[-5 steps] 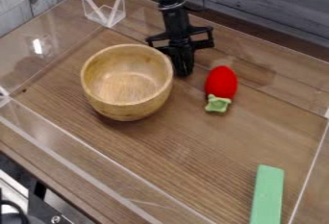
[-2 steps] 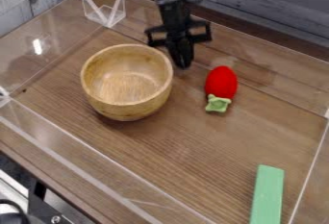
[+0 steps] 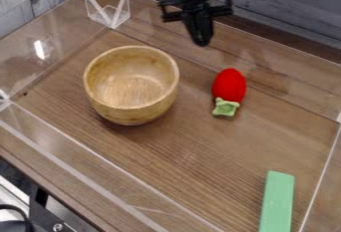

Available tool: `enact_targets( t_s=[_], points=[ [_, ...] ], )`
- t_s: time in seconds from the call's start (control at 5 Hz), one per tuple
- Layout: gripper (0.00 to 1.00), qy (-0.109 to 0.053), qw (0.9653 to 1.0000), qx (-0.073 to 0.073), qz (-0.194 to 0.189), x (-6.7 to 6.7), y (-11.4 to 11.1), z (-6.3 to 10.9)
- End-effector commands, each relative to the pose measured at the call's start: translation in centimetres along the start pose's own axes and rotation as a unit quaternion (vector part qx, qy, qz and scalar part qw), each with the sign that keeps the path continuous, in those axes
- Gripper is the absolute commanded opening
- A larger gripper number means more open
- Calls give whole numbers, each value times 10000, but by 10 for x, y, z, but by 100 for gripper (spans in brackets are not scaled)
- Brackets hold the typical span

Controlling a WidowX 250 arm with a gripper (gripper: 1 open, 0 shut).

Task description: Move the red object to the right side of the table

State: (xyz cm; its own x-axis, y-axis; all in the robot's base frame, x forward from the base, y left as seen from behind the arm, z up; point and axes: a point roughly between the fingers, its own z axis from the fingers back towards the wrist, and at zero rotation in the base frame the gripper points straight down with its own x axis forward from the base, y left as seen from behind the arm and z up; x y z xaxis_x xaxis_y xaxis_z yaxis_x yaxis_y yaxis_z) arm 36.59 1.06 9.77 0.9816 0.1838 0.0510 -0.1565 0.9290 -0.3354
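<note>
The red object (image 3: pixel 229 89) is a small glossy red toy fruit with a green leafy end, lying on the brown wood-grain table (image 3: pixel 186 156) just right of the wooden bowl. My black gripper (image 3: pixel 202 39) hangs above and behind it, pointing down, its fingers together with nothing between them. It is well clear of the fruit and touches nothing.
A round wooden bowl (image 3: pixel 132 83) stands left of centre. A flat light-green bar (image 3: pixel 277 202) lies at the front right. Low clear acrylic walls (image 3: pixel 80 186) border the table, and a clear folded stand (image 3: pixel 107 9) sits at the back left.
The gripper has risen from just above the tabletop beside the bowl and shifted slightly right, staying shut. The red fruit, bowl and green bar have not moved.
</note>
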Motion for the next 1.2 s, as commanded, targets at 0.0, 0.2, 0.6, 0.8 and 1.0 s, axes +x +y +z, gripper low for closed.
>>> enact_targets(
  t_s=[0.0, 0.2, 0.6, 0.8, 1.0],
  points=[
    [0, -155, 9965, -79, -814, -10, -39, 11],
    [0, 0, 9918, -104, -1274, -26, -57, 1],
    [0, 182, 9846, -76, -1740, -44, -76, -17],
    [0, 253, 9814, -49, -1903, -47, -84, -31],
    [0, 197, 9863, 19, -1638, -47, -90, -42]
  ],
)
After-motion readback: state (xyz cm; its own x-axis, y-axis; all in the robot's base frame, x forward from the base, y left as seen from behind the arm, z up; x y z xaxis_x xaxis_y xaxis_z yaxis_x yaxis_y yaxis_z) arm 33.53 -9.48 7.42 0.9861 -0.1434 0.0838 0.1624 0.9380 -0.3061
